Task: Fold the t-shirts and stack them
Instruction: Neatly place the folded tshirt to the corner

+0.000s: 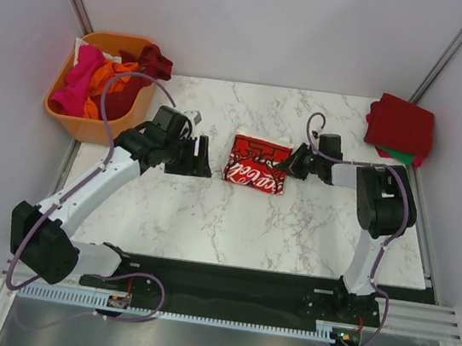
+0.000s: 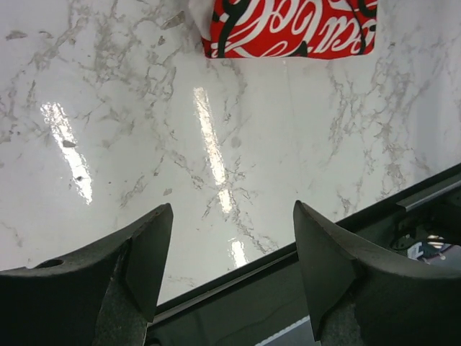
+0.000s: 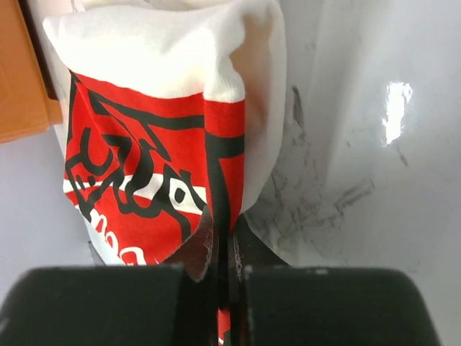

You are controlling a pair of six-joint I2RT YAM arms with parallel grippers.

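Cream-white cloth t-shirt with red Coca-Cola print (image 1: 254,164) lies folded mid-way across the white marble table (image 1: 292,225), longer side running left-right. Right gripper (image 1: 293,162) pinches its right edge, jaws closed on cloth; left gripper (image 1: 202,157) hovers near its left edge, spread and empty.

The left arm (image 1: 96,180) is built of white links joined by black joints; the right arm (image 1: 382,203) is seen with a dark grey upper link above a white one. A lilac cable (image 1: 107,121) is looped along each arm. Matt black, wedge-shaped fingers (image 2: 137,267) are carried by the left gripper (image 2: 232,209); the right gripper (image 3: 223,238) is fitted with thin dark fingers (image 3: 200,252) on a blocky black body.
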